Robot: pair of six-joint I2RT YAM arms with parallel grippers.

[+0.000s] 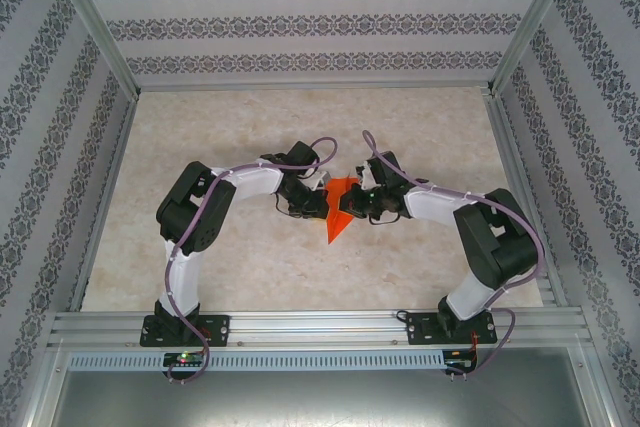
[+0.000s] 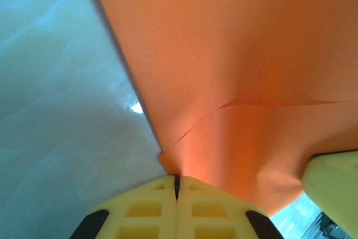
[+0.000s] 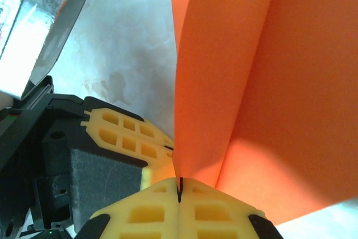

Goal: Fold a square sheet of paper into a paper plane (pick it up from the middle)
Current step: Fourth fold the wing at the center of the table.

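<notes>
The orange sheet (image 1: 340, 209) is seen folded into a pointed wedge and held up over the middle of the table (image 1: 240, 277), its tip aimed toward the arm bases. It is pinched from both sides at once. The left gripper (image 2: 177, 186) is clamped tight on the sheet's lower edge, pale yellow fingers pressed flat together with the paper squeezed into the seam between them. In the left wrist view a crease line and a loose flap edge can be made out across the orange surface. On the other side, the right gripper (image 3: 180, 190) is likewise clenched on the paper, right where two layers meet in a fold that rises straight up from the fingertips. The two grippers are set very close together, just beside each other under the sheet; whether they touch cannot be told.
</notes>
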